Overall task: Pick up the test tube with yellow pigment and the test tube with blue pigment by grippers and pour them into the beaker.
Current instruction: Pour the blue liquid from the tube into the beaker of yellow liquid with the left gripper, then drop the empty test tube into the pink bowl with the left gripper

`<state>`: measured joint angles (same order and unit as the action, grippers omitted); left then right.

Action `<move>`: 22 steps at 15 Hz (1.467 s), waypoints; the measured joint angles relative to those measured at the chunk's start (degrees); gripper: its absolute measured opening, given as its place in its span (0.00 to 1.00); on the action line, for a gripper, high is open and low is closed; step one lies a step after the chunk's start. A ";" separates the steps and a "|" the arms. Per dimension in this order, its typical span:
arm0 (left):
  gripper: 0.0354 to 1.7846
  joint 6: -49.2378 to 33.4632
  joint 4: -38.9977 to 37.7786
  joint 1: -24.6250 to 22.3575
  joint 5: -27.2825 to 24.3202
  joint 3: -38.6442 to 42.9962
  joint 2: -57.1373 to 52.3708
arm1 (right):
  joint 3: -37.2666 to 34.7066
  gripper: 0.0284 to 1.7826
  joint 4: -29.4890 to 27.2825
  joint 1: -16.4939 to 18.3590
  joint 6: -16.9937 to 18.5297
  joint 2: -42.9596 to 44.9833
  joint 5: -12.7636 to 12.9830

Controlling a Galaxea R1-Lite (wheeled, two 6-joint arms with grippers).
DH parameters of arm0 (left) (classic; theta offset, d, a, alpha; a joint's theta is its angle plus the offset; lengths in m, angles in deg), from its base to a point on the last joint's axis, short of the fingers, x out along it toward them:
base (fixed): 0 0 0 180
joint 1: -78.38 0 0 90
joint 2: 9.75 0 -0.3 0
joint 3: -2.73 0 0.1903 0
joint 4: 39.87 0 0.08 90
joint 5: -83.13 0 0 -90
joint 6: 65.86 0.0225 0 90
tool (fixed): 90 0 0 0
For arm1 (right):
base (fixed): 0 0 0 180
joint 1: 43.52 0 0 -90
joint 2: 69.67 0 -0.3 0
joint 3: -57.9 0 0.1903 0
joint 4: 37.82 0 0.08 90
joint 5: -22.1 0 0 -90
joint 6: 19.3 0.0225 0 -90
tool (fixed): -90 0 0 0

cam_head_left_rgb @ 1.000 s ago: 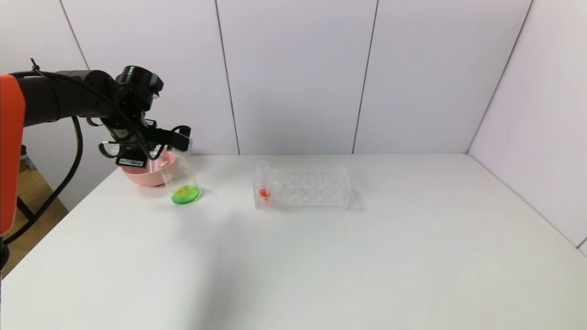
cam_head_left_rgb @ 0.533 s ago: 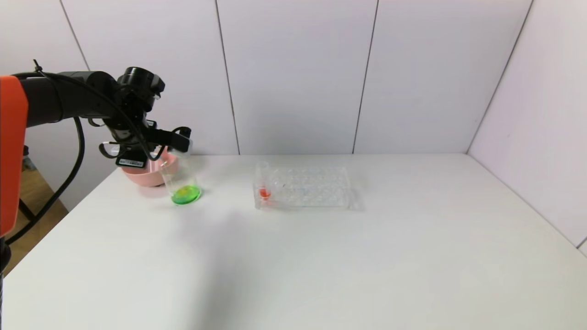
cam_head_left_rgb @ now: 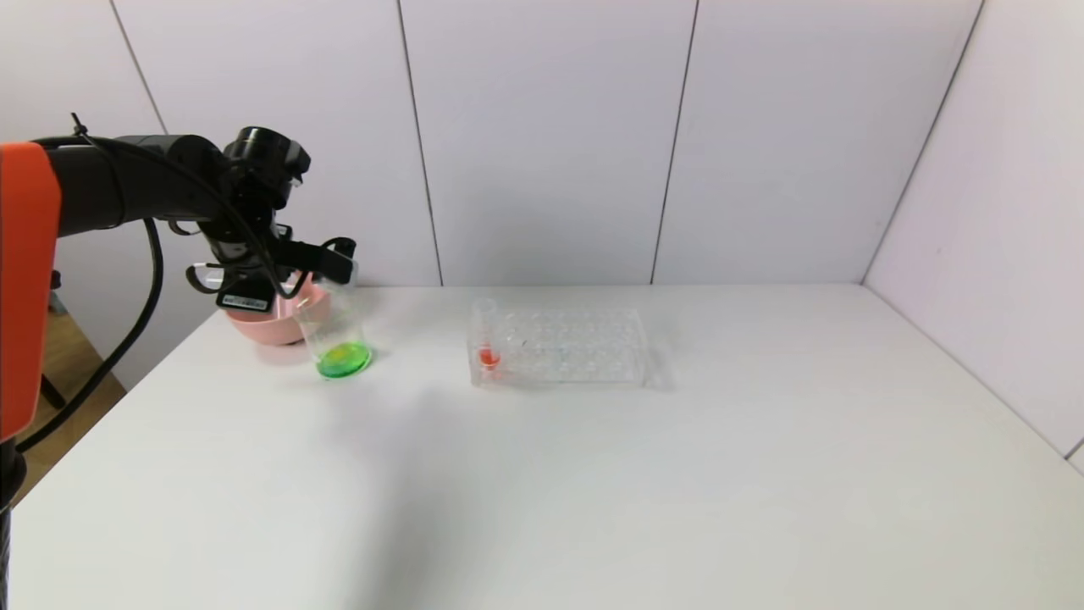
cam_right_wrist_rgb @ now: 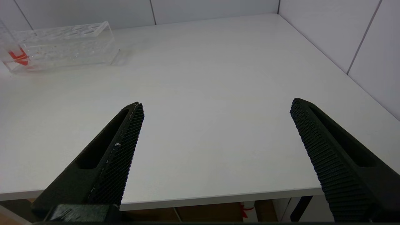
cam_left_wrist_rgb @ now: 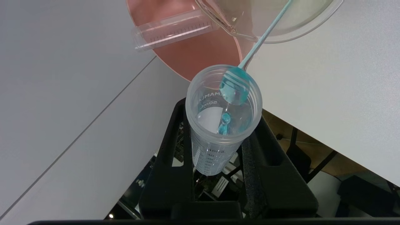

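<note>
My left gripper [cam_head_left_rgb: 335, 261] [cam_left_wrist_rgb: 221, 132] is shut on the test tube with blue pigment [cam_left_wrist_rgb: 208, 153], tipped mouth-down above the beaker [cam_head_left_rgb: 332, 330]. A thin blue stream [cam_left_wrist_rgb: 262, 39] runs from the tube's mouth over the beaker's clear rim [cam_left_wrist_rgb: 282, 29]. Green liquid [cam_head_left_rgb: 344, 362] lies in the beaker's bottom. No tube with yellow pigment is in view; an empty clear marked tube [cam_left_wrist_rgb: 172, 29] lies in the pink bowl [cam_left_wrist_rgb: 200, 54]. My right gripper [cam_right_wrist_rgb: 217, 107] hangs open and empty over the table's near edge.
The pink bowl [cam_head_left_rgb: 267, 326] stands just behind the beaker at the table's back left corner. A clear tube rack [cam_head_left_rgb: 563, 347] [cam_right_wrist_rgb: 62, 47] sits mid-table with a red-liquid tube [cam_head_left_rgb: 487, 339] at its left end.
My left arm has edged slightly right and down, keeping the tube tilted over the beaker. Nothing else has moved.
</note>
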<state>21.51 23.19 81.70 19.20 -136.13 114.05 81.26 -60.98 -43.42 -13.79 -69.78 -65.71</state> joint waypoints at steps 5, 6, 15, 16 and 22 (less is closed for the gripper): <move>0.24 -0.02 -0.17 0.28 1.27 0.02 0.15 | 0.00 0.96 -0.02 0.00 0.00 0.01 0.00; 0.24 0.00 -0.22 0.28 1.27 0.02 0.17 | 0.00 0.96 -0.02 0.00 0.00 0.01 0.00; 0.24 -0.13 0.33 0.28 1.10 0.02 0.26 | 0.00 0.96 -0.02 0.00 -0.02 0.01 0.00; 0.24 -0.55 -0.33 0.28 0.85 0.02 0.09 | 0.00 0.96 -0.02 0.00 0.00 0.00 0.00; 0.24 -11.87 -5.77 -1.65 -4.72 0.02 -4.85 | 0.00 0.96 -0.02 0.00 0.00 0.01 0.00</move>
<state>9.64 17.42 80.06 14.48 -136.11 109.20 81.26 -61.01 -43.42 -13.79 -69.77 -65.71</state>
